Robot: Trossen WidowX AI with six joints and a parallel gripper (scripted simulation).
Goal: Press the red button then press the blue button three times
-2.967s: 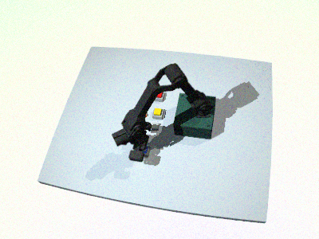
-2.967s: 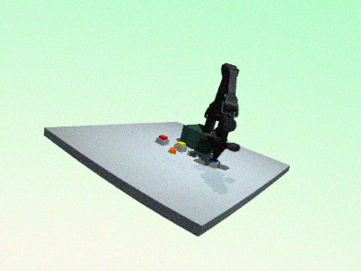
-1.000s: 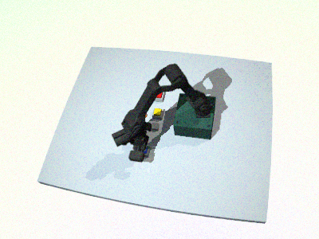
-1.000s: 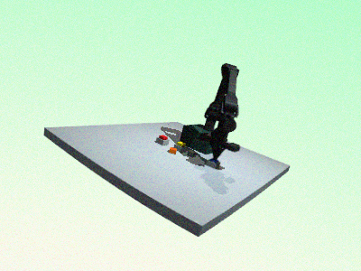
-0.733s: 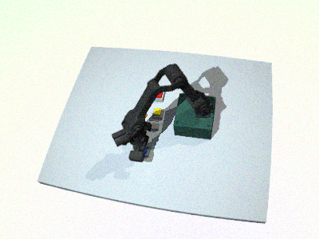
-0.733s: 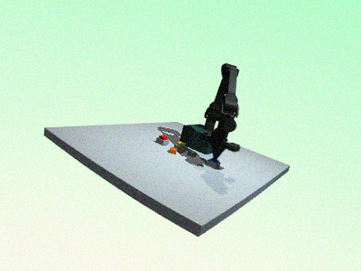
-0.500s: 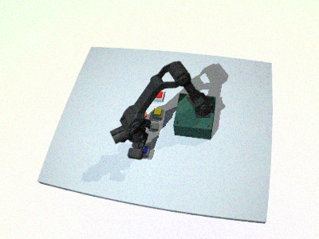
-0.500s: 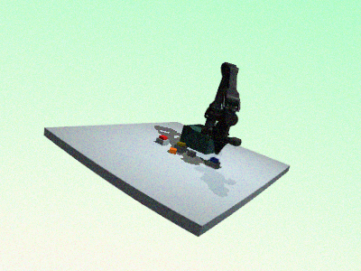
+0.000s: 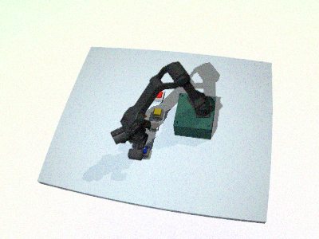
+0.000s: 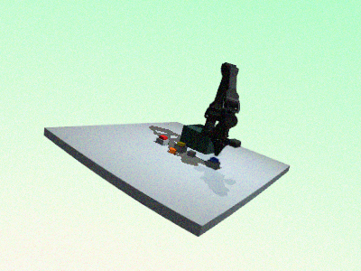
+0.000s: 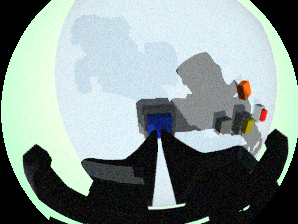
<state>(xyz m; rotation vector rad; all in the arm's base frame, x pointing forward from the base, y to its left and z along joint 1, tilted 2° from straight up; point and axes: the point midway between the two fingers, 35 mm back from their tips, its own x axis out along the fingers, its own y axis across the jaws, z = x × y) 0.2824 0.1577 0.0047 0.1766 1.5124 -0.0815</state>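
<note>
The blue button (image 9: pixel 145 150) (image 10: pixel 214 160) (image 11: pixel 158 120) sits on its grey base at the near end of a row of small items. My gripper (image 9: pixel 136 153) (image 10: pixel 219 152) (image 11: pixel 158 132) is shut with nothing in it. Its closed fingertips point at the near edge of the blue button, right at or just above it; I cannot tell whether they touch. The red button (image 9: pixel 160 95) (image 10: pixel 163 137) (image 11: pixel 264 115) is at the far end of the row. A yellow button (image 9: pixel 158 111) (image 10: pixel 181 144) (image 11: pixel 249 127) lies between them.
An orange block (image 10: pixel 172 149) (image 11: pixel 244 87) lies beside the row, and a small grey block (image 10: pixel 191 154) (image 11: pixel 229 123) lies in it, between the yellow and blue buttons. The arm's dark green base box (image 9: pixel 191 119) (image 10: pixel 194 135) stands right of the buttons. The pale table (image 9: pixel 223 171) ends in edges all around.
</note>
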